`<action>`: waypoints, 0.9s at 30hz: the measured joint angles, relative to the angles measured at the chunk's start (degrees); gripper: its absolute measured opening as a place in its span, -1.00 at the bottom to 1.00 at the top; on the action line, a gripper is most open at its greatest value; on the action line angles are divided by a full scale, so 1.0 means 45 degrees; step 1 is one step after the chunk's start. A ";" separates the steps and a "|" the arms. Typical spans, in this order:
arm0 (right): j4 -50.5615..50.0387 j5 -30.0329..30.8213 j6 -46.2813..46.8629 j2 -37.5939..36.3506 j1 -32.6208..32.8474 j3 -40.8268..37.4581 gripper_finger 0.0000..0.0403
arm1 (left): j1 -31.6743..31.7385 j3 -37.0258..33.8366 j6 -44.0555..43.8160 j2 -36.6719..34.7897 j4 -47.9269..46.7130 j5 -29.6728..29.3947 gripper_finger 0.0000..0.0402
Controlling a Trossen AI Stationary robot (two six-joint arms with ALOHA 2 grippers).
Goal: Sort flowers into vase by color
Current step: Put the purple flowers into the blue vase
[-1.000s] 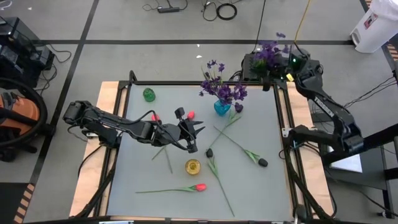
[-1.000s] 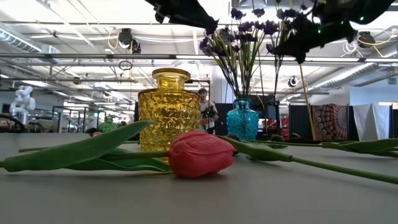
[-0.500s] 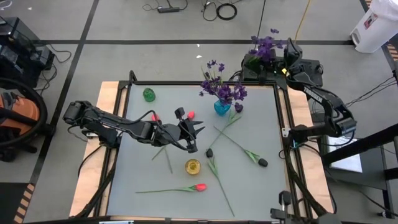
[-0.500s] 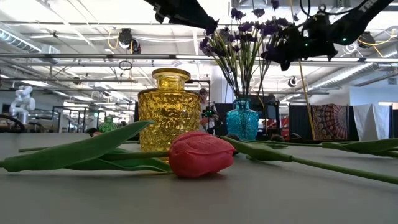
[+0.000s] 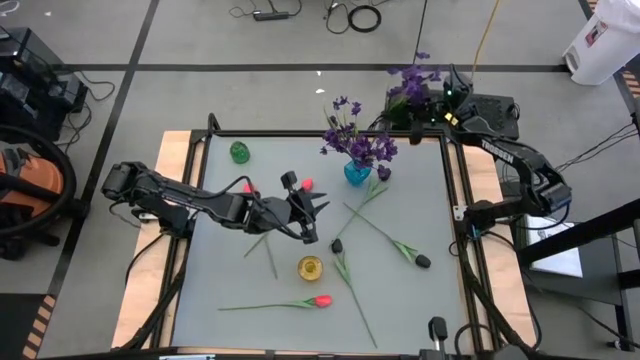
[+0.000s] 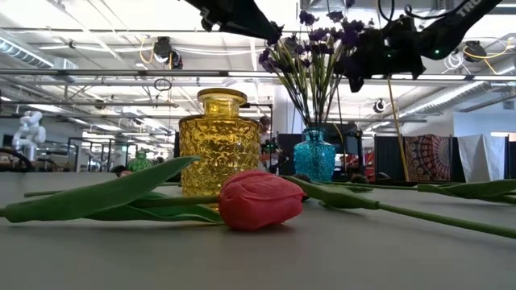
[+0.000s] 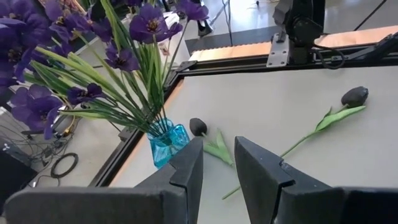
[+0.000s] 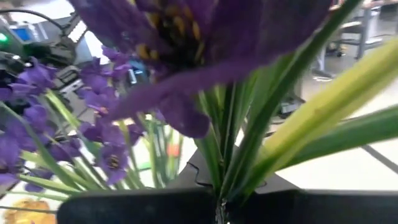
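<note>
Purple artificial flower sprig [image 5: 408, 80] sits pinched in the right gripper [image 5: 437, 100], upper right of the high view, beyond the table's far edge; the turquoise glass vase [image 5: 357, 172] lies lower left of it. Left gripper [image 5: 310, 215] hovers mid-table, fingers parted, empty

Grey worktop [image 5: 230, 255] edged by a black frame [image 5: 300, 132] on wooden boards. Orange-and-black vacuum cleaner [image 5: 25, 190] on the floor off the left side; coiled black cable [image 5: 365, 17] beyond the far edge; white container [image 5: 603, 42] at the far right corner.
</note>
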 joint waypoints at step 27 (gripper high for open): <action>0.1246 -0.0316 0.2134 -0.0039 0.0578 0.0005 -1.00 | 0.0000 0.0000 -0.0074 0.0000 -0.0010 0.0000 -0.50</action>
